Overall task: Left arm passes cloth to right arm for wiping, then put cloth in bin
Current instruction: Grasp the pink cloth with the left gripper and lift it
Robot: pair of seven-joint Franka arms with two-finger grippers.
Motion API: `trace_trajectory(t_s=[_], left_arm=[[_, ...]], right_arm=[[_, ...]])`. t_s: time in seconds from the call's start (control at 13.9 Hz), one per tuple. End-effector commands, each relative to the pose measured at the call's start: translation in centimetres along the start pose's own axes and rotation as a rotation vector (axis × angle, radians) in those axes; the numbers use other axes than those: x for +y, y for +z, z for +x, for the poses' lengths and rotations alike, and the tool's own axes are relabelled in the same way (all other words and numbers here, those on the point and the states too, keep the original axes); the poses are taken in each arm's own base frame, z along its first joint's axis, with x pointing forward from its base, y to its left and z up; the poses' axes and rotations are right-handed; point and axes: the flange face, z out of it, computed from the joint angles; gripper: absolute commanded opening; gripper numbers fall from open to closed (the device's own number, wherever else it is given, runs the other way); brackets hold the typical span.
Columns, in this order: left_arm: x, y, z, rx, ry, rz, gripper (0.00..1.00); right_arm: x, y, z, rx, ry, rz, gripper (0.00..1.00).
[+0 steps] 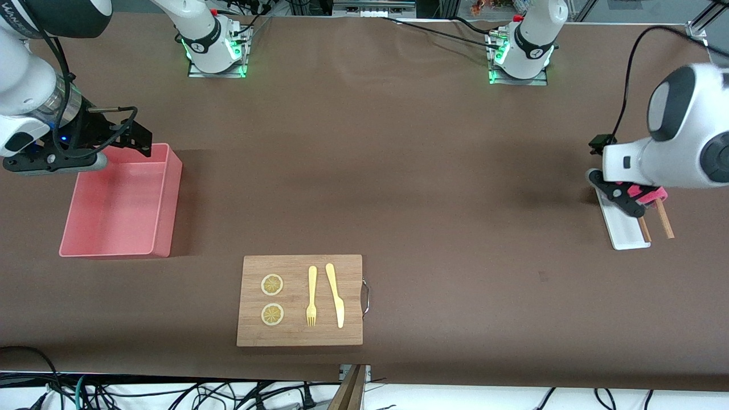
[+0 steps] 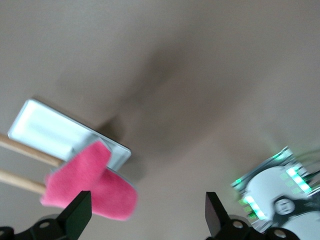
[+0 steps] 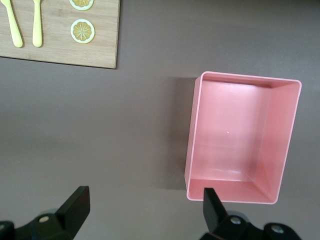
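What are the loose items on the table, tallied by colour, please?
Pink: 2, cloth, bin
Yellow: 4, fork, knife, two lemon slices
Wood: 3, board, two sticks
White: 1, tray
Total: 10

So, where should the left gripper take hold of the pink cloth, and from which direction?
The cloth lies draped over two wooden sticks at the end of the white tray, so part of it is raised off the table. The left gripper, open over it, would probably do best coming straight down, one finger on each side of the raised fold, pinching the cloth's middle.
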Motion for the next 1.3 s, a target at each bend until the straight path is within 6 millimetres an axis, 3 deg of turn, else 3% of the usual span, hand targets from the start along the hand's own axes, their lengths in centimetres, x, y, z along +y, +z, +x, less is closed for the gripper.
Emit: trace_trajectory(t_s=[0.0, 0.22, 0.5, 0.65, 0.87, 0.94, 1.08, 1.15, 1.23], left_arm=[[-1.3, 5.2, -0.3, -0.033, 0.173, 0.074, 1.0], [-1.9, 11.8, -1.3, -0.078, 0.285, 0.209, 1.0], [-2.3, 16.3, -2.1, -0.083, 0.35, 0.285, 1.0], [-2.8, 18.0, -3.0, -0.071, 0.363, 0.313, 1.0], [-3.5, 18.8, -3.6, -0.08, 0.386, 0.349, 1.0], [-3.4, 19.2, -3.5, -0.075, 0.391, 0.348, 0.95], [-3.2, 19.5, -3.5, -0.073, 0.396, 0.347, 0.2], [-3.2, 19.5, -3.4, -0.075, 0.399, 0.345, 0.05], [-3.2, 19.3, -3.6, -0.078, 0.42, 0.348, 0.0]], right_arm=[[-0.1, -0.5, 0.3, 0.008, 0.006, -0.008, 1.0], [-0.1, -0.6, 0.3, 0.01, 0.006, -0.008, 1.0], [-0.1, -0.7, 0.3, 0.013, 0.006, -0.008, 1.0], [-0.1, -0.7, 0.3, 0.013, 0.006, -0.008, 1.0], [-0.1, -0.7, 0.3, 0.013, 0.006, -0.008, 1.0], [-0.1, -0.7, 0.3, 0.013, 0.006, -0.008, 1.0], [-0.1, -0.7, 0.3, 0.013, 0.006, -0.008, 1.0], [-0.1, -0.7, 0.3, 0.013, 0.006, -0.006, 1.0], [-0.1, -0.7, 0.3, 0.013, 0.006, -0.006, 1.0]])
